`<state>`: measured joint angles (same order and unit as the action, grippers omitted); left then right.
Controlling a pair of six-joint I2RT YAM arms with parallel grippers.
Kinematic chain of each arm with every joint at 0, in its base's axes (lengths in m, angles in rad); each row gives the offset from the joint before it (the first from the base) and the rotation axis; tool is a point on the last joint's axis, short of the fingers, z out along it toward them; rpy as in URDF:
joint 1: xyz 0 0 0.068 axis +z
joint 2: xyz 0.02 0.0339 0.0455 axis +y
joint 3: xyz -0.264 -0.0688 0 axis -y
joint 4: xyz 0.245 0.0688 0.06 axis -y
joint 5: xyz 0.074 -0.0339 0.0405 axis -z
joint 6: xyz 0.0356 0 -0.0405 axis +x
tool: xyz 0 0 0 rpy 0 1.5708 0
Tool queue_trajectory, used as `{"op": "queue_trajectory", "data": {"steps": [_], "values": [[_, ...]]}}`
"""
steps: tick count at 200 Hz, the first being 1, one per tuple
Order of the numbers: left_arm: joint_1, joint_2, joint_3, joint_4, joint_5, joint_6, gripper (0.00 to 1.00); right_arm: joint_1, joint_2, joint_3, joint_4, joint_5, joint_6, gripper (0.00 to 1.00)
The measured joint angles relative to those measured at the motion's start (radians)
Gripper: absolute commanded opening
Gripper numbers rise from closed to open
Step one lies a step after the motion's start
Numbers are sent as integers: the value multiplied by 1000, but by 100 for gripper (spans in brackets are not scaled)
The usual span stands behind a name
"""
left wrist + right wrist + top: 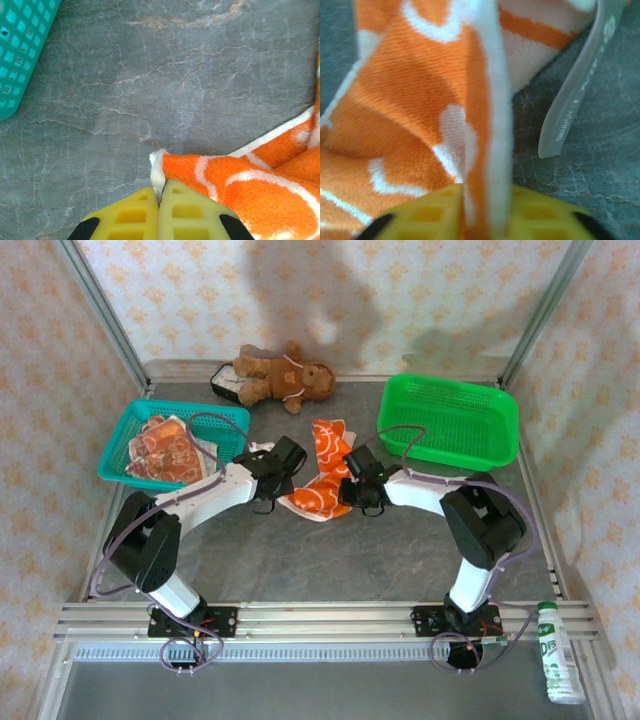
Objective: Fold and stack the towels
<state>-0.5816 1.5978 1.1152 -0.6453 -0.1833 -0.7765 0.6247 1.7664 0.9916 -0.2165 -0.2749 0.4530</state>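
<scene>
An orange towel with white flowers lies crumpled in the middle of the table between both arms. My left gripper is at its left end. In the left wrist view the yellow fingers are shut on the white-edged corner of that towel. My right gripper is at the towel's right side. There the towel's white-bordered edge stands upright and runs down between the closing yellow fingers. Other patterned towels lie bunched in the teal basket.
A green basket stands at the back right. A brown teddy bear lies against the back wall. A bottle lies at the near right edge. A translucent tag hangs off the towel. The teal basket's corner is near my left gripper.
</scene>
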Motion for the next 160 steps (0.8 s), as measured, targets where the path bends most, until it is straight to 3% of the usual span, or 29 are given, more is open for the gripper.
{"op": "queue_trajectory", "data": {"steps": [9, 50, 124, 160], "values": [[0, -10, 0, 0, 2, 0, 0, -1, 0, -2, 2, -4, -2, 0], [-23, -44, 1, 0, 18, 0, 0, -2, -114, -20, -15, 10, -5, 0], [-240, -187, 90, -19, 18, -10, 0, -15, -605, -12, -325, 142, -122, 0], [-299, -201, 93, -19, 18, -27, 0, -43, -666, 36, -457, 160, -185, 0]]}}
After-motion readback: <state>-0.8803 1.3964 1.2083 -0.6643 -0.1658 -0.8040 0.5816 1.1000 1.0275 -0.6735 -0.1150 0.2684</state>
